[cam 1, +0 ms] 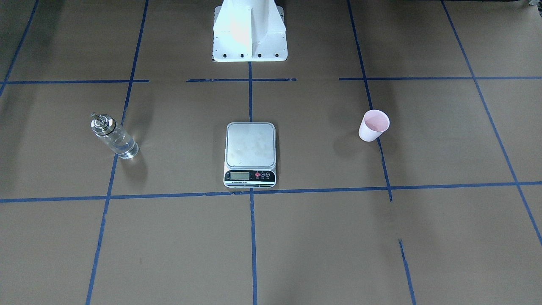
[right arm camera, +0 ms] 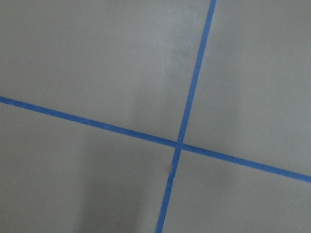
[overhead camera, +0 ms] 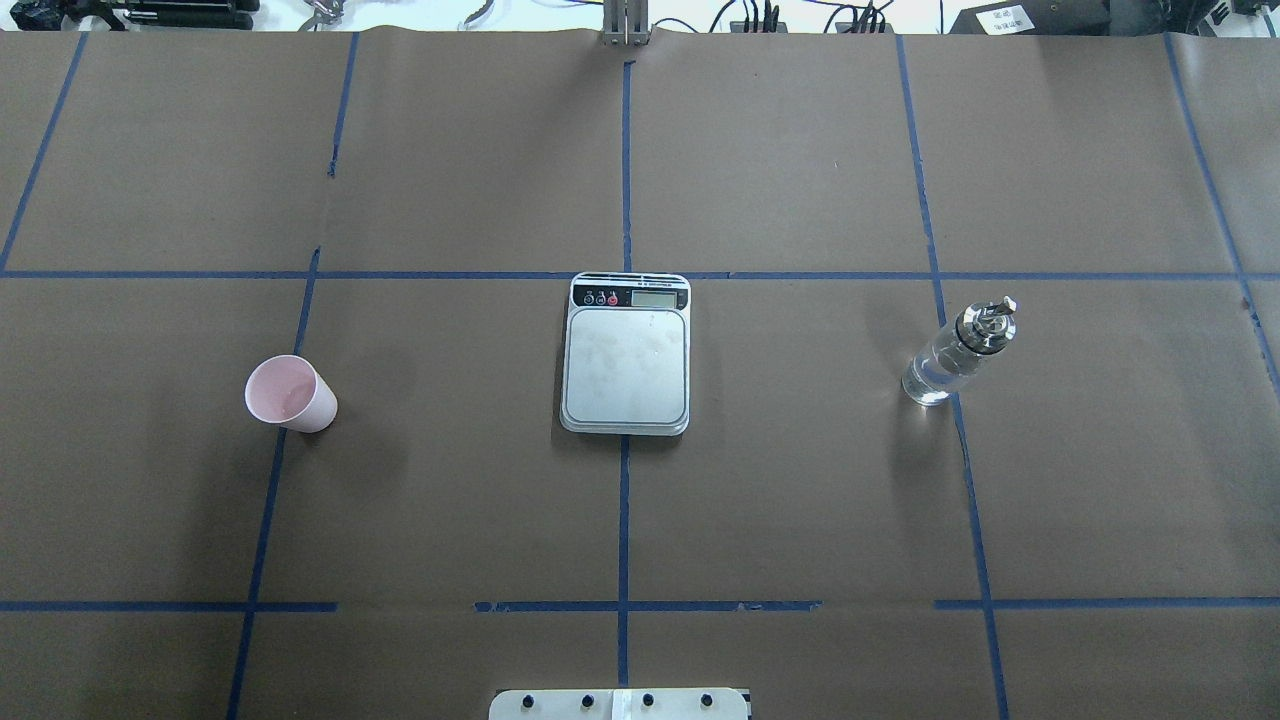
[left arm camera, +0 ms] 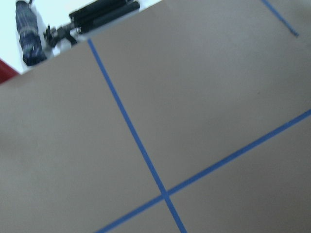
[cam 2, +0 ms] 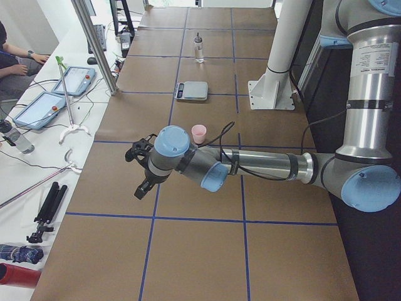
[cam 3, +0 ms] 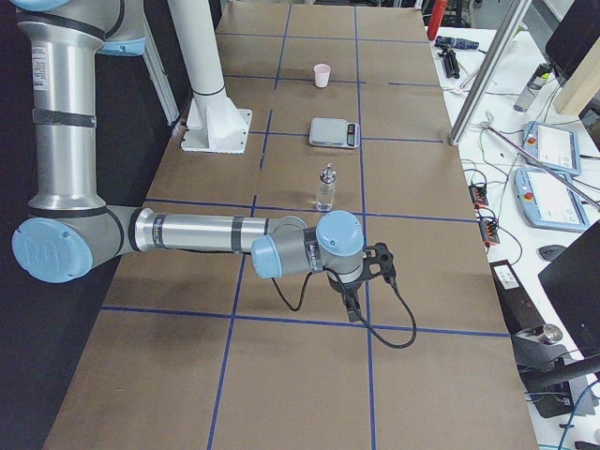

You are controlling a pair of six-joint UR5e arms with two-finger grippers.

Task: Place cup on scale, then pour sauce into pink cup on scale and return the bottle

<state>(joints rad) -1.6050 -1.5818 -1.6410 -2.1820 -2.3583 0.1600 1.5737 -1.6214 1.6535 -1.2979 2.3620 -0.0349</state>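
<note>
The pale pink cup (overhead camera: 290, 394) stands upright on the table's left side, but on the right in the front view (cam 1: 373, 125). The scale (overhead camera: 626, 353) lies in the middle with its platform bare (cam 1: 250, 145). The clear glass bottle (overhead camera: 956, 352) with a silver pourer cap stands on the right side, holding clear sauce (cam 1: 120, 145). My left gripper (cam 2: 139, 172) shows only in the left side view, near the table's end, well short of the cup (cam 2: 198, 133). My right gripper (cam 3: 368, 281) shows only in the right side view, short of the bottle (cam 3: 326, 188). I cannot tell whether either is open or shut.
Blue tape lines cross the brown table cover. The white robot base (cam 1: 250, 31) stands behind the scale. Tablets, cables and a tripod (cam 2: 47, 210) lie beyond the table's operator side. The wrist views show mostly table cover and tape.
</note>
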